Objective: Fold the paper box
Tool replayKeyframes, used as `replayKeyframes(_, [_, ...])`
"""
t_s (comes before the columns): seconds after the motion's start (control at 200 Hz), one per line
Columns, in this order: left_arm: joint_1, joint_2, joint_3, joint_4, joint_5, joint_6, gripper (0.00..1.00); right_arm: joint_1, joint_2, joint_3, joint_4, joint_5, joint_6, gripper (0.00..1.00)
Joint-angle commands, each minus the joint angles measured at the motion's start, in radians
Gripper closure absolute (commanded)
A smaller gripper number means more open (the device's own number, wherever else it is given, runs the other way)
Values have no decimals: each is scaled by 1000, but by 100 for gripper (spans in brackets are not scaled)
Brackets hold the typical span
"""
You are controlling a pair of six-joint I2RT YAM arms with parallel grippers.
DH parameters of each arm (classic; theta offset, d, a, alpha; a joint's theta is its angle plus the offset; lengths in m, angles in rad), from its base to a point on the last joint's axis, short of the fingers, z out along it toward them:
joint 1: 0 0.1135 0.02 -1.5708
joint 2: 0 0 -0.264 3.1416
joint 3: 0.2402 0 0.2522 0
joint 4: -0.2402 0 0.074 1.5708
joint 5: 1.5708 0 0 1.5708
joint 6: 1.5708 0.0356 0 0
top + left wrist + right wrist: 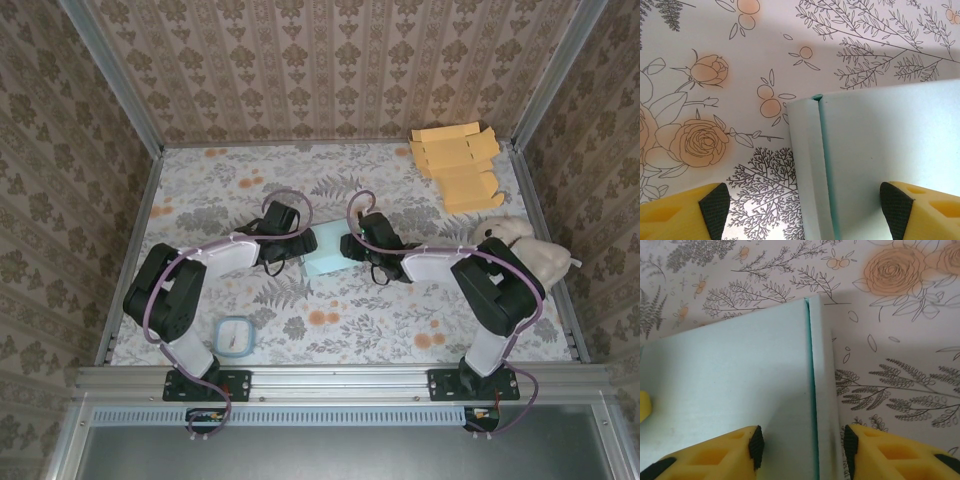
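Left wrist shows my left gripper (805, 207) wide open astride the paper box (885, 145) edge. My right gripper (802, 446), half open, straddles the right fold.

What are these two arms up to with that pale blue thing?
They are folding a paper box. The pale blue box lies mid-table. The left gripper hangs open over its left edge, fingers either side of a narrow creased flap; the right gripper does the same at the opposite edge. Neither seems to be pinching yet. A single orange unfolded box lies flat in the far right corner.
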Motion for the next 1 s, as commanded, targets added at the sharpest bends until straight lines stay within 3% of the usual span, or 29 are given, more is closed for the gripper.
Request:
replayKeyframes(0.0, [6,-12,14,-30,-10,7,17,0,5,-64,81,-85,70,53])
replayKeyframes(0.12, [4,-23,30,-34,-1,-15,13,4,-22,-145,180,-122,133,54])
replayKeyframes(0.26, [4,-57,27,-60,18,-101,0,26,-54,-238,275,-73,194,54])
replayKeyframes(0.47, [-2,-39,74,-221,109,-334,0,62,-42,-266,316,-25,234,54])
replayKeyframes(0.615, [-51,-62,38,-219,124,-506,0,88,-37,-274,338,9,251,53])
replayKeyframes(0.845, [-134,-86,123,-397,6,-587,0,109,-46,-276,332,34,248,53])
replayKeyframes(0.995, [-142,-73,117,-404,10,-609,0,110,-49,-282,334,37,248,53])
